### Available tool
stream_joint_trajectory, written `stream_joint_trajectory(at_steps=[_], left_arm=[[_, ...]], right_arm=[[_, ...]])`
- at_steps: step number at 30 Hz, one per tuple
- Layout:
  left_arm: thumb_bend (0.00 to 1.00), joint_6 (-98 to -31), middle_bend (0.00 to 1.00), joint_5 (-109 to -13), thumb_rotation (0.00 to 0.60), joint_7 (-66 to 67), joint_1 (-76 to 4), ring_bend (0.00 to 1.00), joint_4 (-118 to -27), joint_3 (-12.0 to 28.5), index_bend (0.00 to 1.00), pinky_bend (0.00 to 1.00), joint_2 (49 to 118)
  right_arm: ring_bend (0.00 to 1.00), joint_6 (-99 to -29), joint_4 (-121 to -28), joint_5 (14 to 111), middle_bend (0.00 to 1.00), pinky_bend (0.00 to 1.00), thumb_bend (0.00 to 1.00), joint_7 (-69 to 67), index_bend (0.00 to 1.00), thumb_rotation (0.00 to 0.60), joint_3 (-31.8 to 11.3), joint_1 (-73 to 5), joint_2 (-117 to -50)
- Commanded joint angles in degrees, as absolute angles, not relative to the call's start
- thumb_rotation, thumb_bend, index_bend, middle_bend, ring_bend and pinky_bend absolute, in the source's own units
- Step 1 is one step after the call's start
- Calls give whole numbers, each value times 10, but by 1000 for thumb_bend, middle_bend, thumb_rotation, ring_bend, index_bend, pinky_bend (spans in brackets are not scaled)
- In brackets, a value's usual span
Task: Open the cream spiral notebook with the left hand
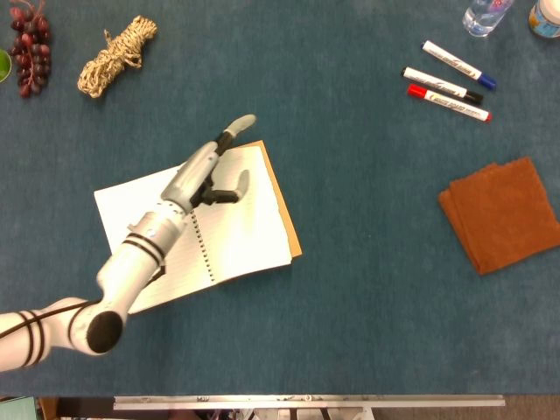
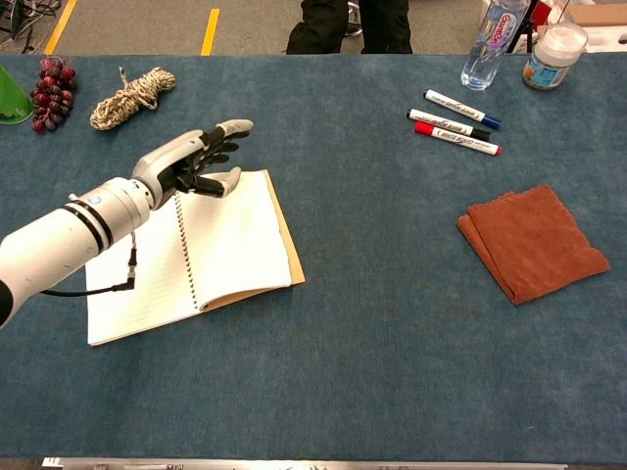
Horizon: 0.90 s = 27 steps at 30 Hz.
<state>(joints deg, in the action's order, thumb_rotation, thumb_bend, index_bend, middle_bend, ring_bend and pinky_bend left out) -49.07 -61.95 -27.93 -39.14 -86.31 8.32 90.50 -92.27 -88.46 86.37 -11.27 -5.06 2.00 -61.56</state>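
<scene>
Basically notebook (image 1: 223,219) lies open flat on the table (image 1: 367,262), left of centre; left hand (image 2: 191,162) hovers over its top edge, fingers spread, holding nothing. Thin floppy pages, light; lift by the free right edge, away from the spiral

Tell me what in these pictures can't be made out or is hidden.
- Right robot hand: in neither view.
- Water bottle: top cut off by the frame edge in both views.
- Marker labels: too small to read.
- Notebook left page: partly covered by the left robot hand and its arm.
- Green object: cut off at the left edge.
</scene>
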Motion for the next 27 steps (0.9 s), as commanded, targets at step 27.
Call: stream_joint_trajectory(at_steps=[27], left_arm=[[279,-646,0,-999,600,-48,-342,0,-769,-67,0,0,874]], right_arm=[[184,-923,-885,867,268,292,232,-113,310,600,-49,20,-614]])
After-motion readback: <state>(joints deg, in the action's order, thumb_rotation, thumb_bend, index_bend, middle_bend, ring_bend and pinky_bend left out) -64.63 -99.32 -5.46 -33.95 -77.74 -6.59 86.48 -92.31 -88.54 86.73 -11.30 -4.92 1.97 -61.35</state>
